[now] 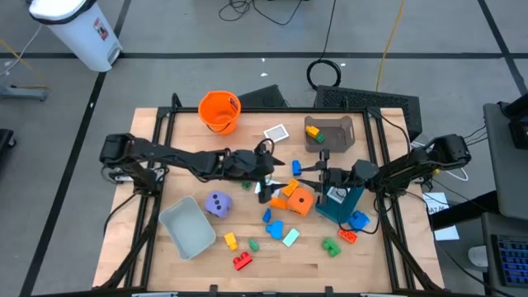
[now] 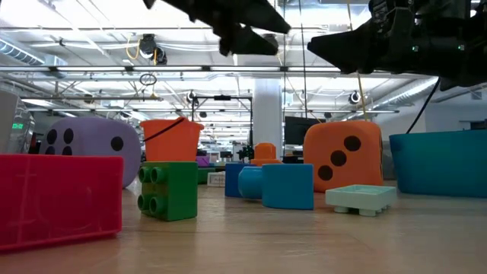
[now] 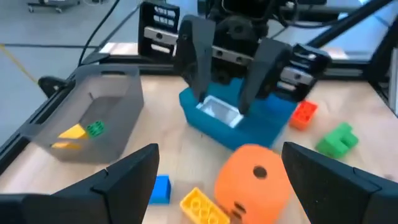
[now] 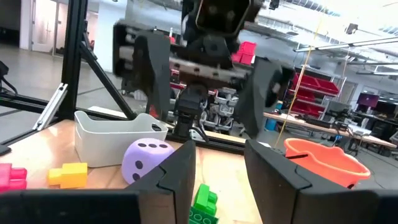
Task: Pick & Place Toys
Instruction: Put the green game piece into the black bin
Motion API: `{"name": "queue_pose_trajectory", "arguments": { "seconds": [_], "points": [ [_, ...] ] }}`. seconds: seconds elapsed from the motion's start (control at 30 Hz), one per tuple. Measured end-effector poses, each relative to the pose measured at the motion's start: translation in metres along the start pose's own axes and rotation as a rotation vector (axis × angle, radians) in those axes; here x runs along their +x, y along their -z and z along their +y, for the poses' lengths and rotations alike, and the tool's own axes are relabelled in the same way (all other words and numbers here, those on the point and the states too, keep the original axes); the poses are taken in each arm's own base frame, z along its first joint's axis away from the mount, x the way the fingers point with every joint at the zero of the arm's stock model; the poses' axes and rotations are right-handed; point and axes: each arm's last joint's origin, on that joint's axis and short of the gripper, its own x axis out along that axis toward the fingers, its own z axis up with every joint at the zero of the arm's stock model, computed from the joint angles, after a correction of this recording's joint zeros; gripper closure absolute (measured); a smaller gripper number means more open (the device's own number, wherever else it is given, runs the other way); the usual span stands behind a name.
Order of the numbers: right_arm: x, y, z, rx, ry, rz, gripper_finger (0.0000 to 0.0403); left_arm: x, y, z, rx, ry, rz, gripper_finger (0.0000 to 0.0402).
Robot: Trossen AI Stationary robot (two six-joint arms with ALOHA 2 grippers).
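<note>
Grey floor (image 1: 165,33), ceiling lights (image 2: 91,34)

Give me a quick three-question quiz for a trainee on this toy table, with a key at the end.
1. True or false: the orange die lies inside the teal bin.
2. Which container holds a yellow block and a green block? A) orange bucket B) grey bin by the card C) teal bin
3. Fill in: the left gripper, hanging over the table's middle facing the right gripper, has its fingers ____.

Key: 1 false, it sits on the table beside the bin; 2 B; 3 open.
</note>
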Motion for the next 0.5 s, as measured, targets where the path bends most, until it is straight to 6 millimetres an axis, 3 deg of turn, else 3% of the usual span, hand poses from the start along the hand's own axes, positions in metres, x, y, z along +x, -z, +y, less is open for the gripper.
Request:
{"name": "queue_pose_trajectory", "arguments": {
  "seconds": [0.17, 0.37, 0.5],
  "points": [
    [0.000, 0.000, 0.000, 0.001, 0.000, -0.001, 0.0273, -0.027, 0.000, 0.006, 0.021, -0.053, 0.133, 0.0055],
    [0.000, 0.000, 0.000, 0.009, -0.002, -0.004, 0.0273, -0.045, 0.024, 0.009, 0.052, -0.069, 0.440, 0.0055],
    [0.000, 0.000, 0.000, 0.037, -0.003, -0.004, 0.0273, -0.047, 0.042, 0.011, 0.039, -0.100, 0.618, 0.0055]
  ]
}}
